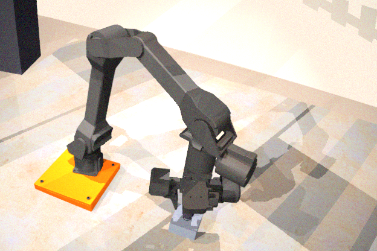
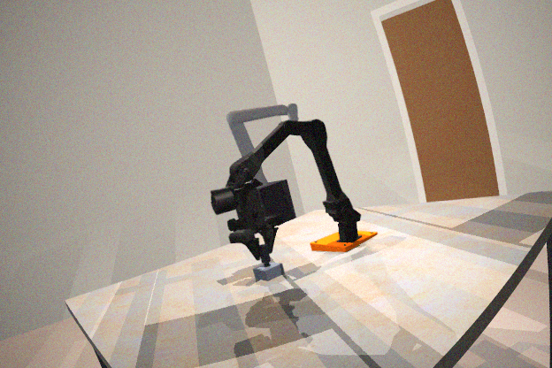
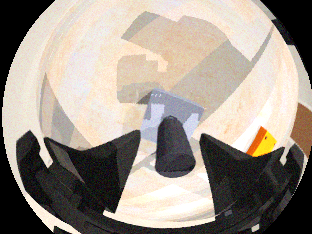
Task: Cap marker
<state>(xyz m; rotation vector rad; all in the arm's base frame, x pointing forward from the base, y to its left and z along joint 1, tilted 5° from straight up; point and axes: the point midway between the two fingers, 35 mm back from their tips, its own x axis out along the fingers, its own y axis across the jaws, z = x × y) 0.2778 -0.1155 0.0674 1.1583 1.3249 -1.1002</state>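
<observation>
The gripper [image 3: 170, 155] hangs low over the grey holder block [image 1: 182, 227], its jaws spread apart with daylight on both sides of the dark cap [image 3: 174, 148], so it grips nothing. In the wrist view the cap stands upright between the two dark fingers, touching neither, with the holder block directly beneath it; the marker itself is hidden under the cap and cannot be made out. In the top view the gripper's body covers most of the block, leaving only its front edge and corners showing, and a short dark stub [image 1: 186, 215] rises from the block into the fingers. The exterior view shows the fingertips just above the block [image 2: 268, 270] on the patterned counter [image 2: 401, 274]. The arm's orange base plate [image 1: 76, 181] sits well apart from the block, toward the arm's root, and nothing lies between them. A dark box [image 1: 18, 20] stands at the far edge in the top view, well away from the work. A brown door [image 2: 439, 101] shows in the wall behind.
</observation>
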